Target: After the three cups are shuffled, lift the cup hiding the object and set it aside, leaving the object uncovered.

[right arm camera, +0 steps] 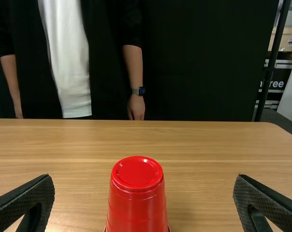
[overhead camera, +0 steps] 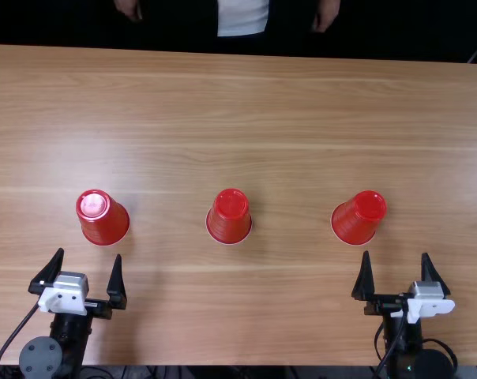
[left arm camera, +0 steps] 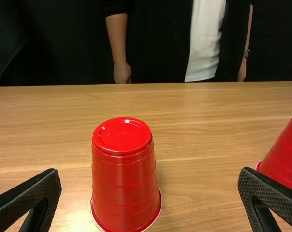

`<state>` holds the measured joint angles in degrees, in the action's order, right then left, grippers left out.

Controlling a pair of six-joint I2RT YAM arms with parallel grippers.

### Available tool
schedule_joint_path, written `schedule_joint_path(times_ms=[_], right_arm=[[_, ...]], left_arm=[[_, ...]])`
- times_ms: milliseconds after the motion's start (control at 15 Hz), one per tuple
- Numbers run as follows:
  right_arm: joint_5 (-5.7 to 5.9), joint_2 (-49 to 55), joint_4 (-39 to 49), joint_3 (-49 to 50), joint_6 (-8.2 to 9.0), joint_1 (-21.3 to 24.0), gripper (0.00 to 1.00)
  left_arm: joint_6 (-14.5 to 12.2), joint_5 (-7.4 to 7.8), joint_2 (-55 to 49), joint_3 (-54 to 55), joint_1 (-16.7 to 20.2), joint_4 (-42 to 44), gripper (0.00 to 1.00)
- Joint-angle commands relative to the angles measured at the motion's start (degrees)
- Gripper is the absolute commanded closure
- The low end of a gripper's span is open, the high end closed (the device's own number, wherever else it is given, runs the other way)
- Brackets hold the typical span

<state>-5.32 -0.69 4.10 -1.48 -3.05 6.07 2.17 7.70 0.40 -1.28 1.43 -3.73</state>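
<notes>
Red left cup [overhead camera: 103,217], middle cup [overhead camera: 229,215] and right cup [overhead camera: 359,216] sit inverted across the middle of the counter, as covers. Left hand [overhead camera: 88,256] and right hand [overhead camera: 395,256] are open, facing the end cups.

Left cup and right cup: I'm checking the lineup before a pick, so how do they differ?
The left cup stands ahead of the left end effector; the right cup stands ahead of the right end effector. The left cup's base shows a pale glare from above; the right cup's base looks evenly red. Both are red, upside down on the table, and untouched.
</notes>
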Motion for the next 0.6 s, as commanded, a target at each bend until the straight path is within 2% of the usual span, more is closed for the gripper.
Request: schedule_joint_path(times_ms=[0,67,333,533], right_arm=[[0.26,0.69,0.16,0.51,0.1,0.17,0.0],[0.26,0.69,0.16,0.51,0.1,0.17,0.0],[-0.16,0.69,0.16,0.6,-0.12,0.26,0.0],[0.05,0.69,0.27,-0.11,-0.43,0.35,0.0]], left_arm=[[-0.49,0.63,-0.4,1.28,-0.73,-0.49,0.0],[-0.59,-0.01,-0.4,1.28,-0.82,-0.6,0.0],[-0.59,0.52,-0.4,1.28,-0.82,-0.6,0.0],[-0.07,-0.32,-0.4,1.28,-0.73,-0.39,0.0]])
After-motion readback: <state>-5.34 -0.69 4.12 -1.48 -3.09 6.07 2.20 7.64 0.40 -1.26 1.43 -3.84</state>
